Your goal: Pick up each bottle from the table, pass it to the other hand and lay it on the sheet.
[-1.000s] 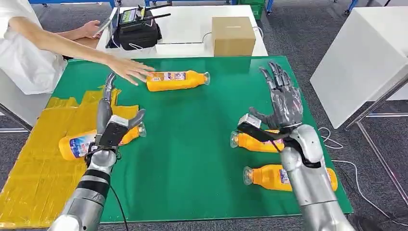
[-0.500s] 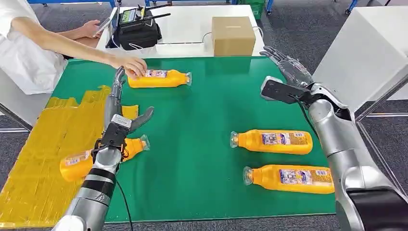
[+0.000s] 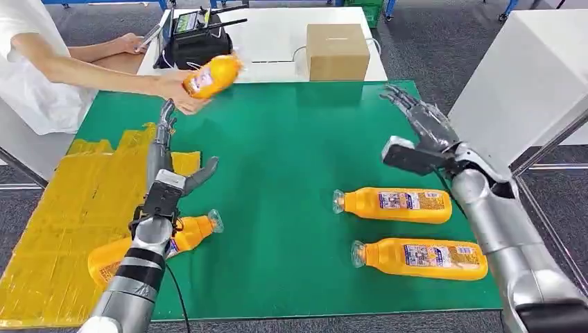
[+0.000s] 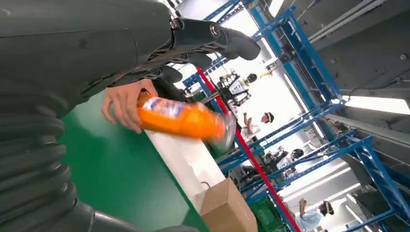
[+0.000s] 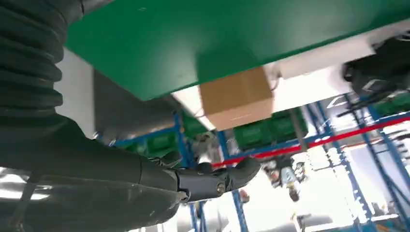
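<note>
Yellow sheet (image 3: 62, 229) covers the left end of the green counter (image 3: 277, 208), and everything here is placed from that sheet. At its far left a person (image 3: 31, 66) in a white top reaches in over the counter's far edge, the person's hand (image 3: 173, 87) gripping an orange bottle (image 3: 211, 75) lifted clear of the surface, beyond the sheet's far corner; the left wrist view shows the same bottle (image 4: 181, 118) held in the air. On the sheet's right border lies another orange bottle (image 3: 187, 232), on its side, its body over the yellow and its clear cap end pointing out onto the green. The left hand (image 3: 166, 163) hangs above that bottle with fingers stretched straight and the thumb splayed, holding nothing. Beyond the sheet, on a white table past the counter, stand a black bag (image 3: 197, 45) and, further right, a cardboard box (image 3: 336, 52). Well to the right of the sheet two more orange bottles lie on their sides on the green, one behind the other, caps turned towards the sheet: the farther one (image 3: 392, 205) and the nearer one (image 3: 416, 258). Furthest from the sheet, the right hand (image 3: 426, 128) is raised over the counter's right edge, fingers spread apart and empty.
</note>
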Available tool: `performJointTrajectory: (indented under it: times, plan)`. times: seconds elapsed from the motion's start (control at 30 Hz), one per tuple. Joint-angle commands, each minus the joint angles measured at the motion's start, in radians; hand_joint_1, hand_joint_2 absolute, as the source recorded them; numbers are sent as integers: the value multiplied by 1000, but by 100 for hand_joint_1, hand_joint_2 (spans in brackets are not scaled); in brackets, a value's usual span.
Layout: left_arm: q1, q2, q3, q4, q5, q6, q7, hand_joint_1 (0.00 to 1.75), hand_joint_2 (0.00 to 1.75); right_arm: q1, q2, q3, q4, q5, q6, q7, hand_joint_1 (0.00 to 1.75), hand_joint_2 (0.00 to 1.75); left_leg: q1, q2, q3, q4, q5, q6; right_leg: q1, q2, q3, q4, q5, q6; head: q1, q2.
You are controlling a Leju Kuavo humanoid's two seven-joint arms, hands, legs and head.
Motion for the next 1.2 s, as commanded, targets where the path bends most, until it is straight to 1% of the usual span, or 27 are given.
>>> performJointTrajectory:
  times: [0.03,0.07,0.1,0.2,0.27,0.3,0.43,0.5,0.53,0.57,0.6,0.7,0.77,0.8,0.83,0.9,0.93,0.97,1.0,1.07,1.1,1.13,1.2]
  plan:
    - [99,10,42,-130,-17,-14,27,0,175,458,19,-42,-268,371,-274,163,0,175,3,-3,13,-6,-3,-2,4,-5,15,-8,-3,-2,0,0]
    - [101,9,43,-133,-17,-15,27,0,175,481,18,-61,-273,400,-274,178,0,175,3,-2,5,-3,-2,-1,3,-2,7,-4,-2,-2,0,0]
    - [101,8,44,-134,-17,-17,28,0,175,491,22,-78,-275,422,-278,187,0,175,3,-3,7,-4,-3,-2,3,-3,9,-4,-3,-2,0,0]
    - [96,7,43,-130,-18,-19,30,0,175,490,19,-99,-275,424,-274,180,0,175,1,-3,0,-1,-2,-1,1,-2,0,-1,-1,-1,0,0]
    - [94,7,42,-128,-18,-21,31,0,175,485,27,-109,-276,429,-266,171,0,175,2,-2,3,-1,-3,-2,2,-2,4,-1,-2,-2,0,0]
    - [94,7,42,-128,-18,-21,31,0,175,485,27,-109,-276,429,-266,171,0,175,1,-1,0,-1,-2,-1,1,0,0,-1,-1,-1,0,0]
    - [94,7,42,-128,-18,-21,31,0,175,485,27,-109,-276,429,-266,171,0,175,1,0,2,-1,-2,-1,2,0,2,-1,-1,-2,0,0]
    - [94,7,42,-128,-18,-21,31,0,175,485,27,-109,-276,429,-266,171,0,175,1,-1,0,-1,-1,0,1,0,0,-1,-1,-1,0,0]
    - [94,7,42,-128,-18,-21,31,0,175,485,27,-109,-276,429,-266,171,0,175,2,1,6,-2,-3,-1,2,0,6,-2,-2,-2,0,0]
    - [94,7,42,-127,-19,-21,31,0,175,484,30,-110,-274,442,-266,181,0,175,1,0,1,-2,-1,-1,1,0,2,-1,-1,-1,0,0]
    - [96,7,43,-131,-19,-22,32,0,175,490,42,-123,-270,467,-266,196,0,175,1,0,3,-2,-2,-1,2,0,3,-2,-2,-2,0,0]
    - [88,6,41,-131,-20,-25,36,0,175,509,29,-159,-256,472,-262,196,0,175,1,-1,1,-2,-1,0,1,-1,1,-1,-1,-1,0,0]
    - [86,4,38,-130,-20,-27,38,0,175,519,25,-192,-246,474,-261,200,0,175,2,-1,5,-2,-3,-1,2,-2,5,-2,-2,-2,0,0]
    - [85,4,37,-127,-20,-29,38,0,175,519,23,-206,-238,473,-254,200,0,175,1,-2,0,-1,0,0,1,-2,1,-1,-1,-1,0,0]
    - [82,3,35,-121,-20,-31,39,0,175,515,24,-224,-225,472,-248,199,0,175,1,-2,3,-1,-2,-1,2,-2,3,-2,-2,-2,0,0]
    - [75,2,33,-103,-19,-34,41,0,175,499,27,-254,-186,477,-246,201,0,175,0,-1,0,-1,0,0,1,-1,1,-1,0,-1,0,0]
    - [73,1,32,-99,-18,-35,42,0,175,492,28,-266,-172,480,-245,202,0,175,1,-1,2,-1,-1,0,1,-1,3,-2,-1,-1,0,0]
    - [67,1,30,-89,-18,-35,42,0,175,471,30,-283,-141,480,-244,206,0,175,1,-1,1,-1,-1,0,1,-1,2,-2,-1,-1,0,0]
    - [60,0,27,-81,-18,-36,42,0,175,443,37,-313,-105,500,-266,244,0,175,1,-1,1,-1,0,0,1,-1,1,-2,0,-1,0,0]
    - [29,-5,11,-50,-15,-46,43,0,175,308,30,-367,73,522,-274,251,0,175,1,0,1,-1,0,0,1,0,1,-2,0,-1,0,0]
    - [13,-6,6,-29,-12,-49,42,0,175,250,24,-382,145,516,-258,234,0,175,0,1,0,-1,0,0,0,1,0,-1,1,-1,0,0]
    - [2,-7,2,-15,-9,-48,40,0,175,212,13,-389,200,512,-249,212,0,175,0,2,1,0,-1,0,1,2,1,-1,1,-1,0,0]
    - [-16,-8,-6,7,-4,-49,38,0,175,145,-4,-391,304,515,-231,202,0,175,0,1,0,0,0,1,-1,1,0,-1,1,0,0,0]
